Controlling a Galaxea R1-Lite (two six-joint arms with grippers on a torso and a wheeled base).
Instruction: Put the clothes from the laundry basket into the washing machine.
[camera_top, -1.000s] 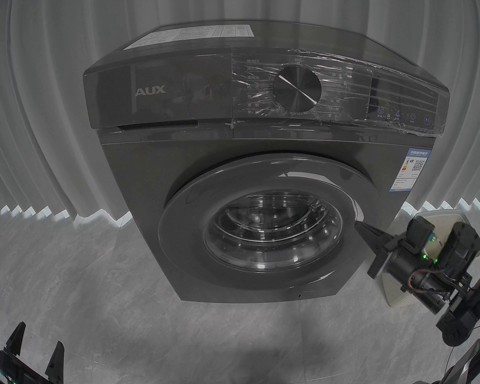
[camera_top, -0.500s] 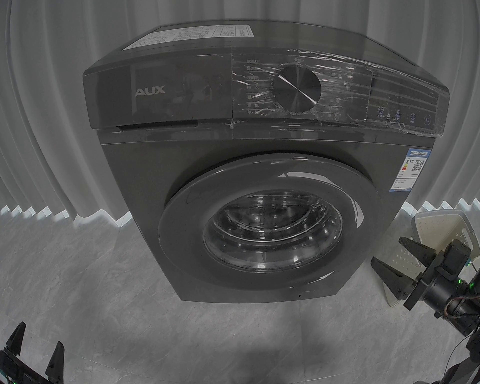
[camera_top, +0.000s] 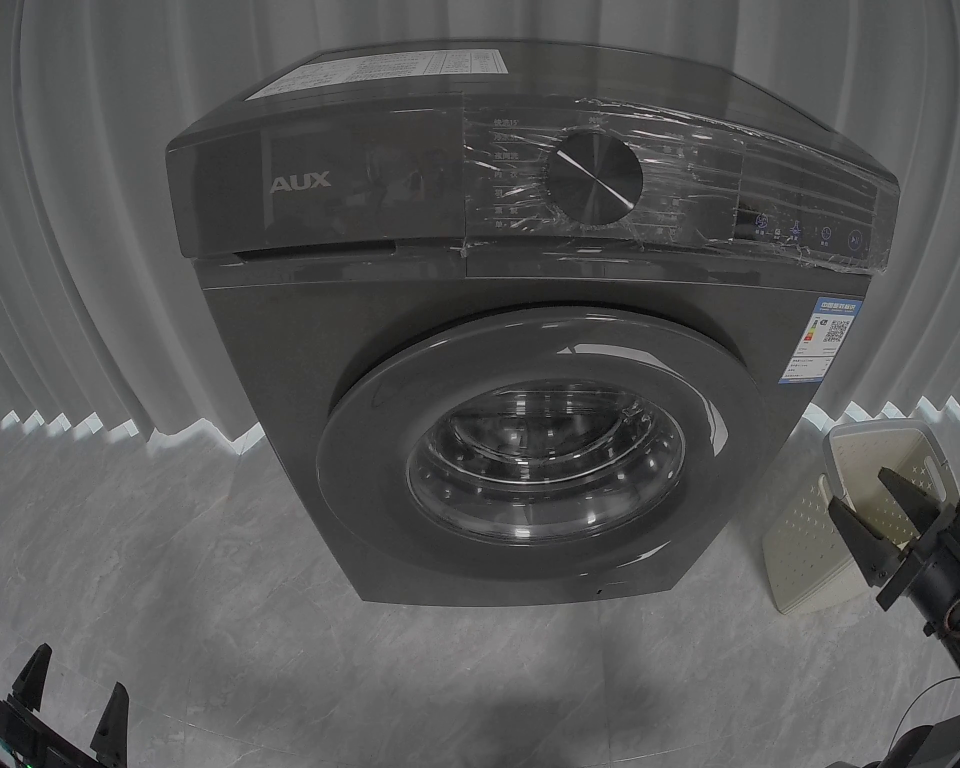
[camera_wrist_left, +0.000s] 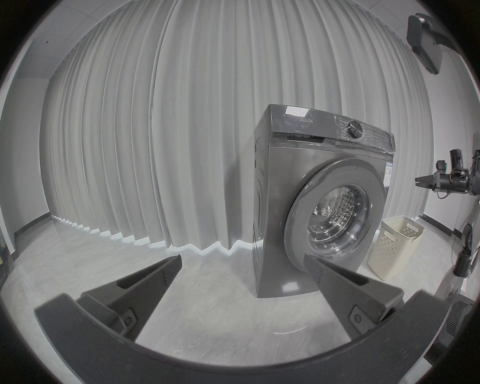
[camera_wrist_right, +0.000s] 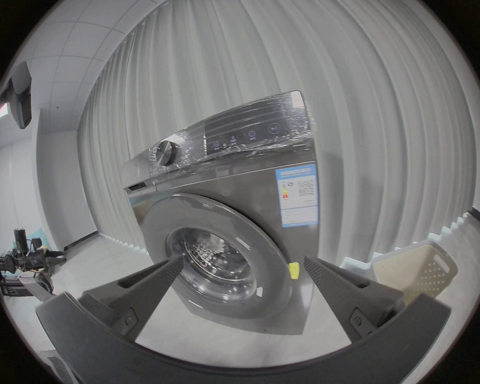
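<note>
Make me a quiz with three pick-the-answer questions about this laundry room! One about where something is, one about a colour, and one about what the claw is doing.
1. Where is the laundry basket?
A. On top of the machine
B. On the floor beside the washing machine, on the robot's right
C. Inside the drum

2. What colour is the washing machine?
A. White
B. Red
C. Dark grey

3. How is the right claw?
A. Open and empty
B. Shut on a shirt
C. Gripping a sock

Answers:
1 B, the basket stands on the floor next to the machine's right side.
2 C, its body is dark grey all over.
3 A, it is spread wide with nothing in it.
</note>
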